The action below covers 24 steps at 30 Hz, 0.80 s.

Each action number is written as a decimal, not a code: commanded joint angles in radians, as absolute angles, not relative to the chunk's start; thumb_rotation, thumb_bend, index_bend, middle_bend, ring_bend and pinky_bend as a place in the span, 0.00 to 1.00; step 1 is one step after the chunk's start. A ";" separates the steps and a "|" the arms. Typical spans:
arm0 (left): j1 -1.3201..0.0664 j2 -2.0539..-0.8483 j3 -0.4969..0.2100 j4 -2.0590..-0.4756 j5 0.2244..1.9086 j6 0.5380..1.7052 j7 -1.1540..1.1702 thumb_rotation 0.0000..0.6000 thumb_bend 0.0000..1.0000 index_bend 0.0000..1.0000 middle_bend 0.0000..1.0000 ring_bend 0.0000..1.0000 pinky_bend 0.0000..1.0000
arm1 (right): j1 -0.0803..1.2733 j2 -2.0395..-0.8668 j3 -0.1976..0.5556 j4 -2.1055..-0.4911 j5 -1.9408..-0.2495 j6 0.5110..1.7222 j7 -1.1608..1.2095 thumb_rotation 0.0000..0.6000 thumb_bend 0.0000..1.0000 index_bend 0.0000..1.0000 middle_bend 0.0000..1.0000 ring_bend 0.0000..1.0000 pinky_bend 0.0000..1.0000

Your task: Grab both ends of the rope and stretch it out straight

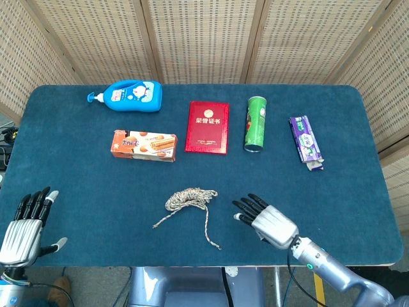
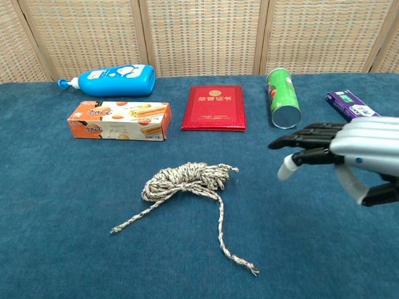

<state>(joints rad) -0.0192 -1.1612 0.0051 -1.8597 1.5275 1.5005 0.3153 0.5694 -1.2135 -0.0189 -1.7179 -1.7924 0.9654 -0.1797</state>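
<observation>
A beige braided rope (image 1: 190,199) (image 2: 187,179) lies in a loose coil near the table's front middle. One loose end (image 1: 156,225) (image 2: 115,230) trails front-left and the other (image 1: 217,245) (image 2: 252,270) trails front-right. My right hand (image 1: 268,220) (image 2: 349,156) hovers open just right of the coil, fingers spread and pointing left toward it, holding nothing. At the front-left table corner my left hand (image 1: 24,225) stays open with fingers up, far from the rope; the chest view does not show it.
Along the back stand a blue lotion bottle (image 1: 131,94), an orange biscuit box (image 1: 144,145), a red booklet (image 1: 207,126), a green can (image 1: 255,123) and a purple toothpaste box (image 1: 305,141). The blue table cloth (image 1: 96,192) ends at a front edge near both hands.
</observation>
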 commanded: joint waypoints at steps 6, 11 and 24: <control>-0.032 -1.168 -0.006 -1.860 1.492 1.478 0.331 1.00 0.02 0.00 0.00 0.00 0.00 | 0.676 -1.277 -0.003 -1.697 -1.809 0.843 -0.218 1.00 1.00 0.29 0.00 0.00 0.00; -0.037 -1.170 -0.008 -1.860 1.482 1.472 0.337 1.00 0.02 0.00 0.00 0.00 0.00 | 0.704 -1.323 -0.015 -1.682 -1.835 0.839 -0.226 1.00 1.00 0.30 0.00 0.00 0.00; -0.044 -1.178 -0.004 -1.857 1.476 1.467 0.357 1.00 0.02 0.00 0.00 0.00 0.00 | 0.738 -1.448 -0.038 -1.667 -1.779 0.746 -0.359 1.00 1.00 0.30 0.00 0.00 0.00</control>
<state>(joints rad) -0.0433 -1.1779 -0.0037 -1.8571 1.4759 1.4671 0.3568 0.7353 -1.4359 -0.0357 -1.6704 -1.7910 0.7569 -0.3453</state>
